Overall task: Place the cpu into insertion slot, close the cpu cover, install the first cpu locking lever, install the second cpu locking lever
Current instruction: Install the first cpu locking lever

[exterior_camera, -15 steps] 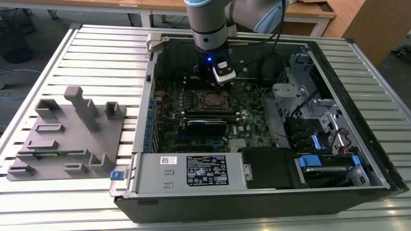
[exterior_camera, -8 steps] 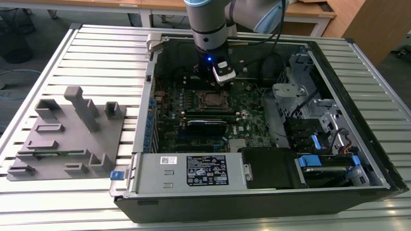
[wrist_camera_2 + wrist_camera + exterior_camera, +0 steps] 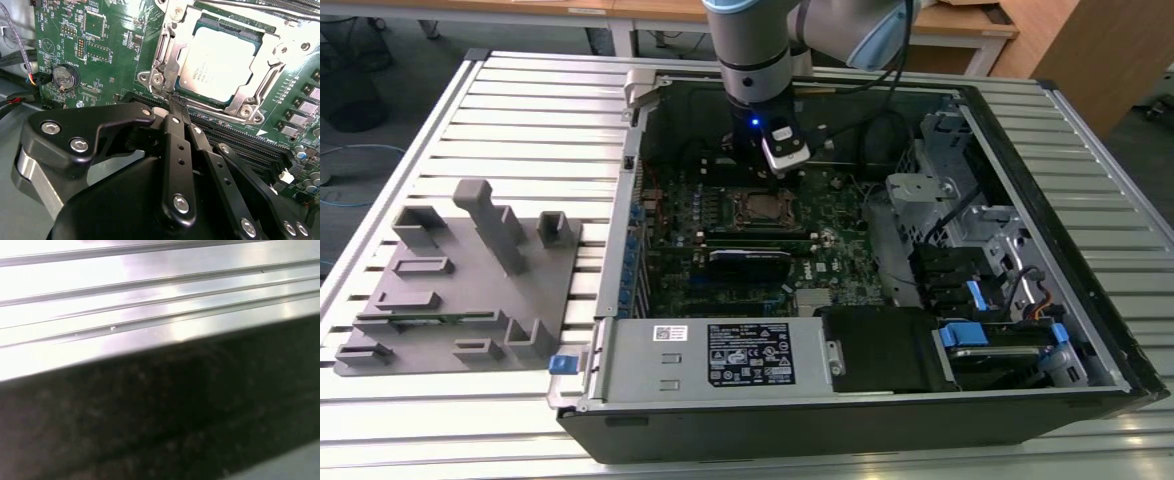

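**A:** Checking the socket now. What's your claw (image 3: 175, 101) doing?

**B:** You've got it pinched right down, tips together, nothing visible between them. In the second wrist view the tips sit at one corner of the cpu cover (image 3: 171, 52). I can't tell whether they are touching it or just off it.

**A:** And the cpu?

**B:** The cpu (image 3: 222, 57) lies flat in the insertion slot (image 3: 235, 29). The cover is down over it, and the silver top shows through the window. I can't tell whether the levers are latched.

**A:** Anything else nearby?

**B:** There's a coin cell (image 3: 65, 76) on the green motherboard (image 3: 115, 60), well apart from the slot.

**A:** Exterior view?

**B:** Your arm reaches down into the open computer case (image 3: 854, 420), with the claw just at 12 o'clock of the slot. A grey fixture tray (image 3: 454, 290) sits on the slatted worktop (image 3: 534, 110) at 9 o'clock of the case, apart from it.
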